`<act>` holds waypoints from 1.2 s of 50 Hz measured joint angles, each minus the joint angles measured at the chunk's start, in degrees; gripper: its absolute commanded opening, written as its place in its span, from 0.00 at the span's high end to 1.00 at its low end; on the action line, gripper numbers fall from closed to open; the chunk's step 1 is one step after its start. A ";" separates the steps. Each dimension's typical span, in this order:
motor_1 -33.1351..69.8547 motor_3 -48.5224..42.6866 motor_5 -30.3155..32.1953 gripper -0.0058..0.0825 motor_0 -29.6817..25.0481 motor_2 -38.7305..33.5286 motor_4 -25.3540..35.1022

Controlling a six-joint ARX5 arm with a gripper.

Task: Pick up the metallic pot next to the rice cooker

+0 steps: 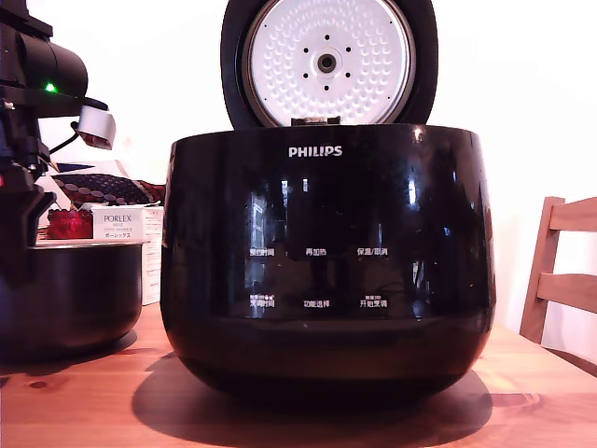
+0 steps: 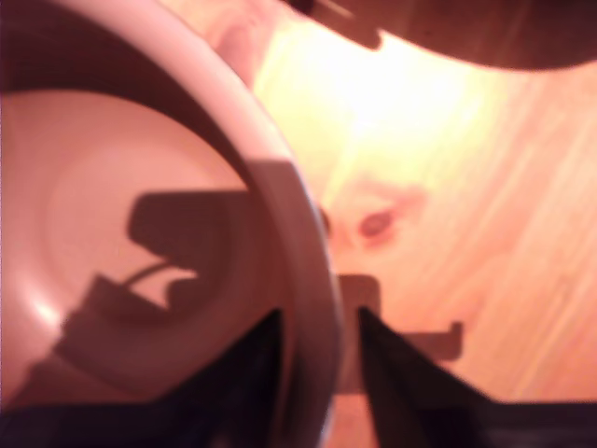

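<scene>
The metallic pot [image 1: 65, 299] stands on the wooden table at the exterior view's left, dark and glossy with a thin silvery rim. Beside it, the big black PHILIPS rice cooker [image 1: 326, 271] fills the middle, its round lid [image 1: 326, 61] raised and showing a dimpled white plate. My gripper [image 1: 23, 229] reaches down from the arm onto the pot's rim. In the wrist view my gripper [image 2: 317, 327] straddles the pot's rim [image 2: 298, 233], one finger inside the pot [image 2: 121, 233] and one outside. It looks open, with a narrow gap at the outer finger [image 2: 392, 383].
A white PORLEX box [image 1: 121, 229] and a red item [image 1: 70, 224] sit just behind the pot. A wooden chair [image 1: 560, 271] stands at the exterior view's right. Bare table [image 1: 541, 392] lies in front of and to the right of the cooker.
</scene>
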 measured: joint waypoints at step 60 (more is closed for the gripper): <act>-6.08 -4.96 0.33 0.96 -3.91 0.70 -9.62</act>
